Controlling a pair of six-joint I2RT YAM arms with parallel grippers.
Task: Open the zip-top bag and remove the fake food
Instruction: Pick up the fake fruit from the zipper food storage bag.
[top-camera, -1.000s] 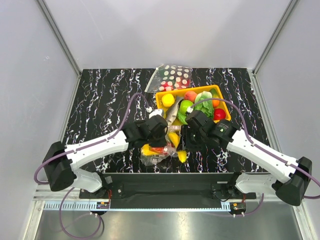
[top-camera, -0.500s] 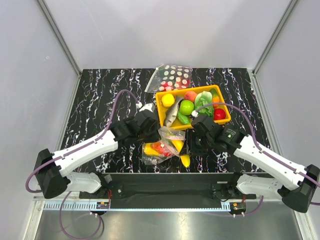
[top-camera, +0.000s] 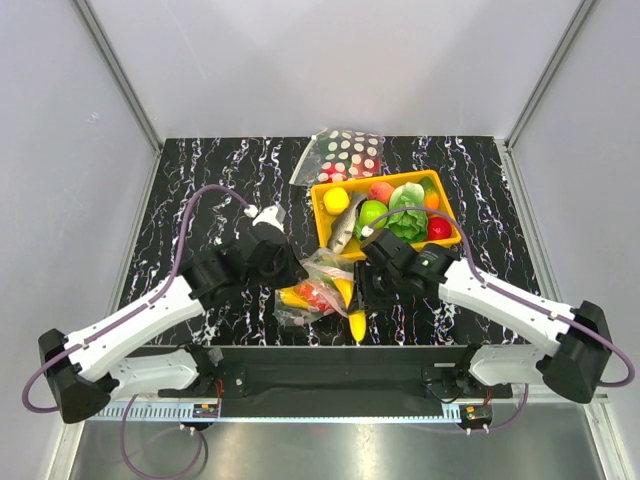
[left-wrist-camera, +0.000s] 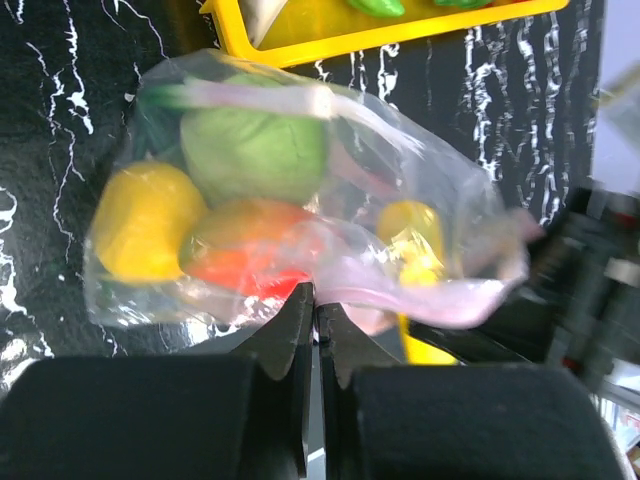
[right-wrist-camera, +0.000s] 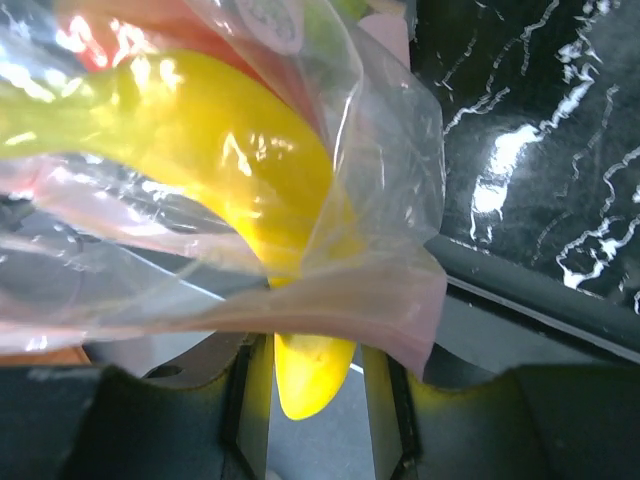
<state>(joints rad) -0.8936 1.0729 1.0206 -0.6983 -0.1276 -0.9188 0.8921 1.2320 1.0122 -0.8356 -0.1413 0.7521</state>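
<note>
The zip-top bag (top-camera: 318, 287) lies crumpled on the black marbled table just in front of the yellow tray (top-camera: 355, 181), between my two grippers. Through its clear plastic the left wrist view shows fake food: a green piece (left-wrist-camera: 255, 150), a yellow one (left-wrist-camera: 145, 220) and an orange-red one (left-wrist-camera: 250, 255). My left gripper (top-camera: 288, 275) (left-wrist-camera: 316, 300) is shut on the bag's near edge at the pink zip strip (left-wrist-camera: 440, 300). My right gripper (top-camera: 364, 290) (right-wrist-camera: 312, 360) has a yellow banana-shaped piece (right-wrist-camera: 250, 140) (top-camera: 357, 324) between its jaws, its tip poking out past the pink strip (right-wrist-camera: 340, 300).
The yellow tray holds several more toy fruits and vegetables. A polka-dot bag (top-camera: 345, 152) lies behind it at the back of the table. The table's near edge and the arm bases sit just below the bag.
My left gripper has drawn back to the left and up, still pinching the bag. The right gripper has moved down a little with the yellow piece, and the bag now lies spread between them.
</note>
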